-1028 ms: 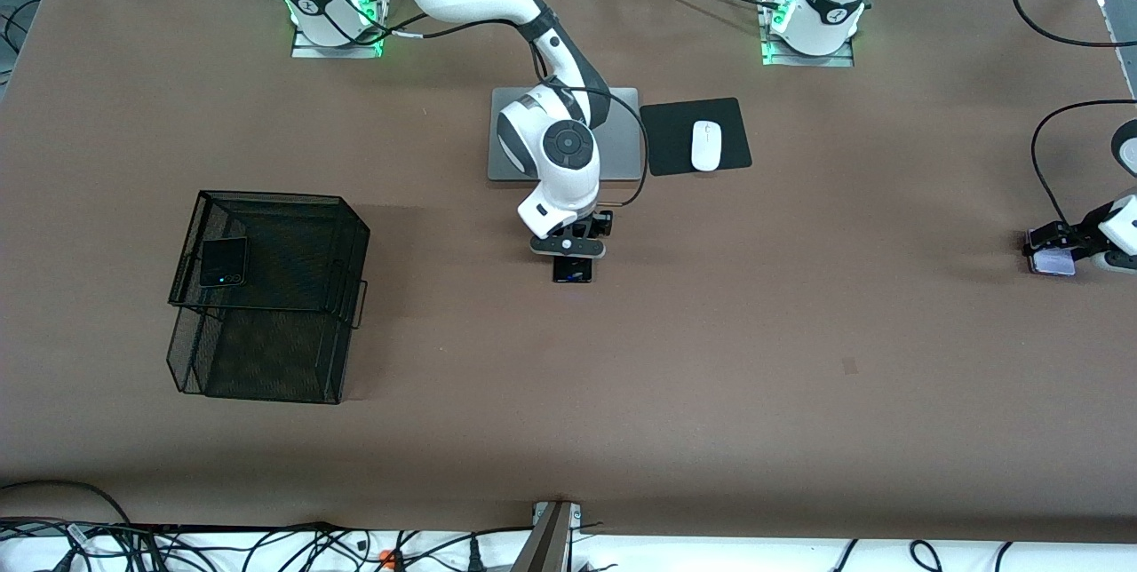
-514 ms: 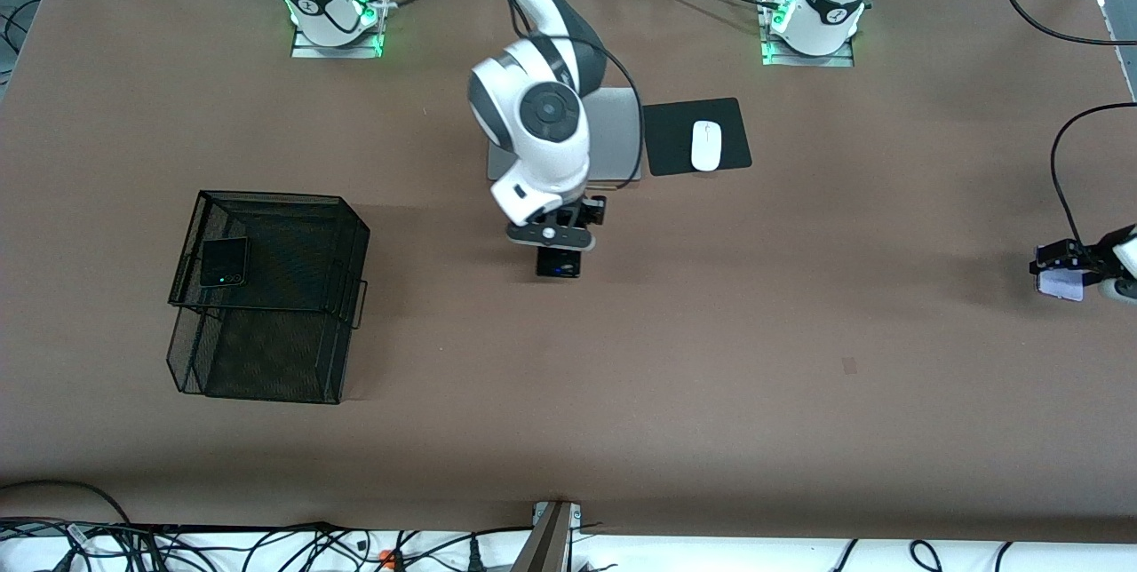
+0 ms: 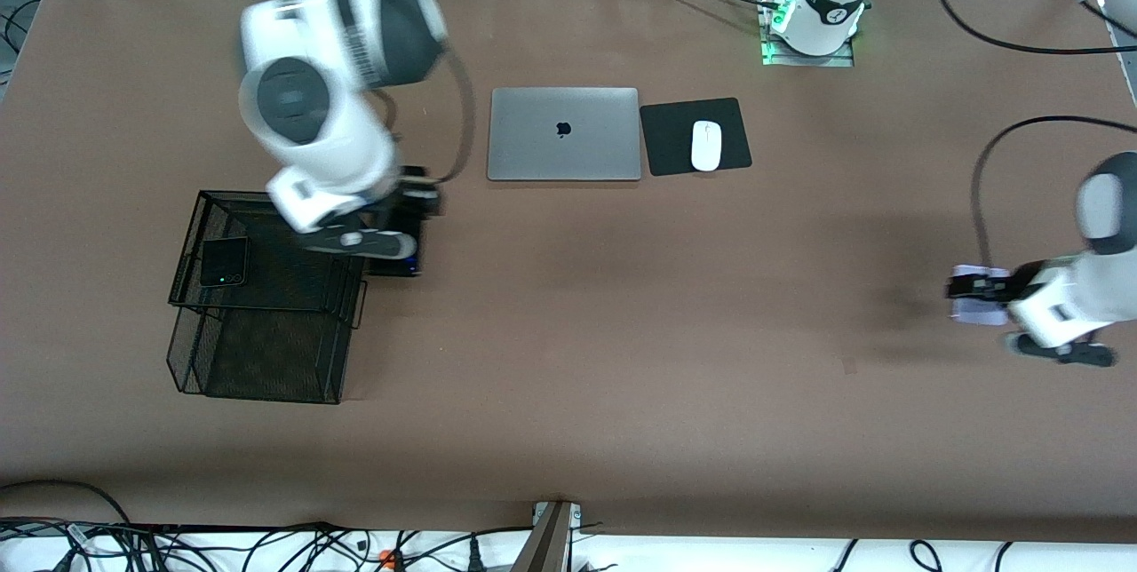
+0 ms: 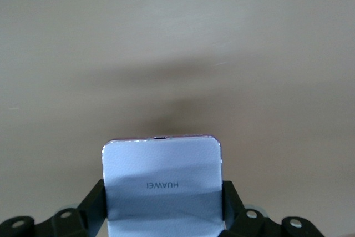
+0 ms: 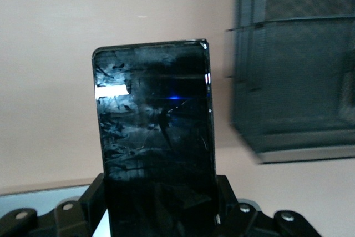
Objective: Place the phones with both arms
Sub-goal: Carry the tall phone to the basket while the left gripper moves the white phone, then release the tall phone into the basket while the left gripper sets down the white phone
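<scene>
My right gripper [image 3: 398,239] is shut on the long slim black phone [image 3: 395,266], which hangs in the air beside the rim of the black mesh basket [image 3: 266,197]. In the right wrist view this slab [image 5: 155,131] stands up between my right gripper's [image 5: 161,192] pads, with the basket [image 5: 299,81] close beside it. A small black flip phone [image 3: 222,261] lies in the basket's upper tier. At the left arm's end, my left gripper [image 3: 975,288] is shut on the pale lilac-white flip phone [image 3: 977,313] above bare table. The left wrist view shows that phone [image 4: 162,170] clamped in the left gripper [image 4: 163,195].
A closed silver laptop [image 3: 564,134] lies at the middle of the table toward the robots' bases. Beside it a white mouse [image 3: 706,146] rests on a black pad [image 3: 671,141]. Cables run along the table edge nearest the front camera.
The right arm swung the black slab from in front of the laptop over to the basket. The left arm raised the pale phone and carried it toward the table's middle.
</scene>
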Tool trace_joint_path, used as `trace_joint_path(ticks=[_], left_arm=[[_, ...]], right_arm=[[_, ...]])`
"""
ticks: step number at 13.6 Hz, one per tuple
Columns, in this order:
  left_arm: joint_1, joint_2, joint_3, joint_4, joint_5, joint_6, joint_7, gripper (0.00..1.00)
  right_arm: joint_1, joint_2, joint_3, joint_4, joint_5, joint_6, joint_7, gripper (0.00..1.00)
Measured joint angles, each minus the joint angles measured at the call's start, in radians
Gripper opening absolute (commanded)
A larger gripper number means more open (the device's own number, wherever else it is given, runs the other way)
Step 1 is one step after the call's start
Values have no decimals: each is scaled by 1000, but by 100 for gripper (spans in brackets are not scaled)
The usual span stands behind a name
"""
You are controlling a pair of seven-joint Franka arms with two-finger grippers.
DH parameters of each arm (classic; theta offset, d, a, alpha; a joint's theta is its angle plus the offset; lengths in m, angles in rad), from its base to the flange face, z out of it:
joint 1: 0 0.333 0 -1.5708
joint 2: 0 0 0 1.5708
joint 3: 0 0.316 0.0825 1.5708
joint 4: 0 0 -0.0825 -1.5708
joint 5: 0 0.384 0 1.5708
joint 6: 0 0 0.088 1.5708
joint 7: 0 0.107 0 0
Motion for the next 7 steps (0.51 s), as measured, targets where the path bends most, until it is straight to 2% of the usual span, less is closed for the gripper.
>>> trace_joint_path(ticks=[2,4,5,7], left_arm=[[-147,1,-3,0,-6,0,-160,33],[-298,1,-7,3,-45,2,-273,33],[-370,4,-7,3,-87,23,-318,34],[-482,30,-1,0,-115,160,-394,34]], right_arm=[[-5,-51,-98,-132,0,62,-173,0],[-9,-84,-157,-269,0,174,-305,0],[-10,-91,-170,-330,0,237,-348,0],[-10,-87,-173,-424,1,361,-387,0]])
